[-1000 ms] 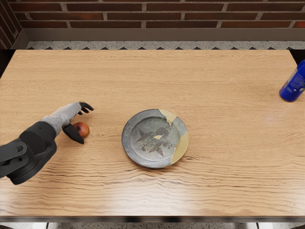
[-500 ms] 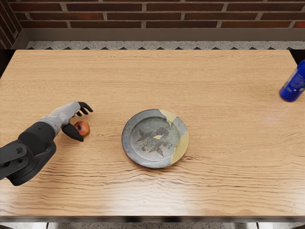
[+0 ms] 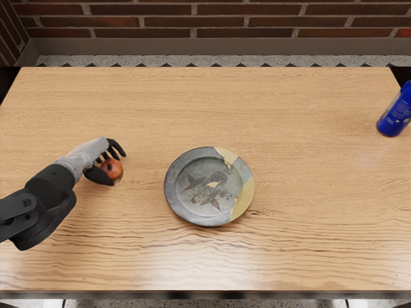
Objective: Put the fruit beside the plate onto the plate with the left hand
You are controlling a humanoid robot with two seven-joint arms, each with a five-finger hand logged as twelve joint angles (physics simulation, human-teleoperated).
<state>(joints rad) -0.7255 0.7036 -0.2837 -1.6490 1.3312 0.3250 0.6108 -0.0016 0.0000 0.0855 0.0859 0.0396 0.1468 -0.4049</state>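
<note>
A small red fruit [image 3: 113, 169], like an apple, lies on the table left of the plate [image 3: 172, 192], a hand's width from its rim. The plate is grey with a yellow patch and a leaf pattern, and nothing lies on it. My left hand [image 3: 112, 165] reaches in from the lower left and is shut on the fruit. Its dark fingers [image 3: 117, 151] curl over the top and the thumb presses from the near side. The right arm does not show.
A blue bottle [image 3: 394, 114] stands at the table's right edge, far from the plate. A brick wall runs behind the table's far edge. Bare wooden tabletop [image 3: 212, 102] surrounds the plate.
The left hand's fingers and thumb have drawn in around the fruit. The fruit has shifted slightly up and to the right.
</note>
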